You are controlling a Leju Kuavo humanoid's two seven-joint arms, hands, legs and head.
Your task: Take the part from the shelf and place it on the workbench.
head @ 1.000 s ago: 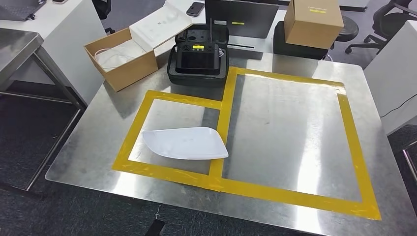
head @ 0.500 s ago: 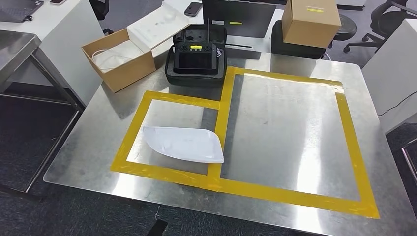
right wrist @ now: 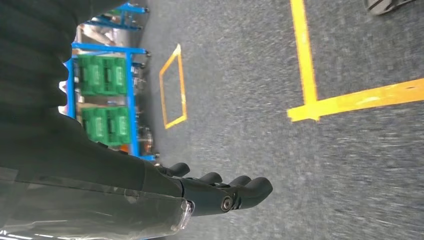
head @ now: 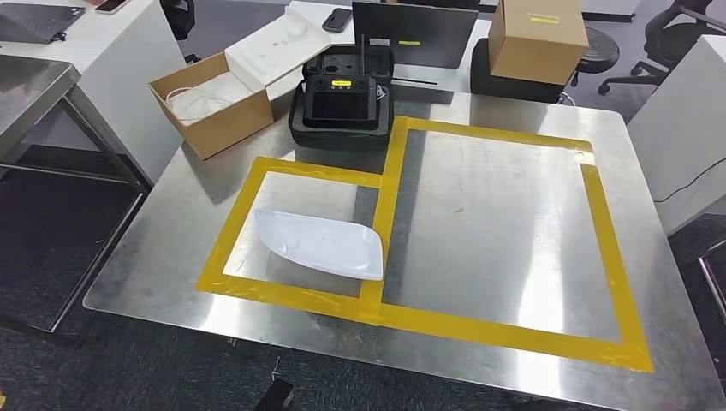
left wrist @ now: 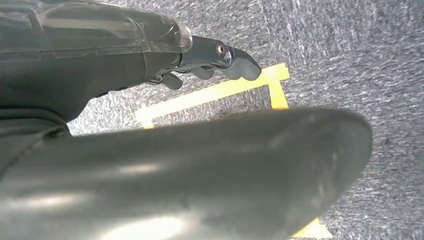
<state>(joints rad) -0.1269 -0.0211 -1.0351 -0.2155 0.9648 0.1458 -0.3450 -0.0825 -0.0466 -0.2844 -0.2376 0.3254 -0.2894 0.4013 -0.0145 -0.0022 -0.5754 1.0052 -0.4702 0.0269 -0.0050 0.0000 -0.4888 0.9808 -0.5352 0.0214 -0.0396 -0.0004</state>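
An open cardboard box (head: 208, 103) and a black case (head: 342, 98) stand at the far edge of the steel workbench (head: 514, 214); the white part (head: 318, 242) lies inside the smaller yellow-taped frame (head: 291, 231). Above grey carpet, the left hand (left wrist: 215, 62) and right hand (right wrist: 225, 192) hang empty, fingers loosely extended.

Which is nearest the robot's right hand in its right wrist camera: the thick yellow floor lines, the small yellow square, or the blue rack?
From the right hand:
1. Thick yellow floor lines, on the carpet just beyond it.
2. Small yellow square, farther along the floor.
3. Blue rack, at the back.
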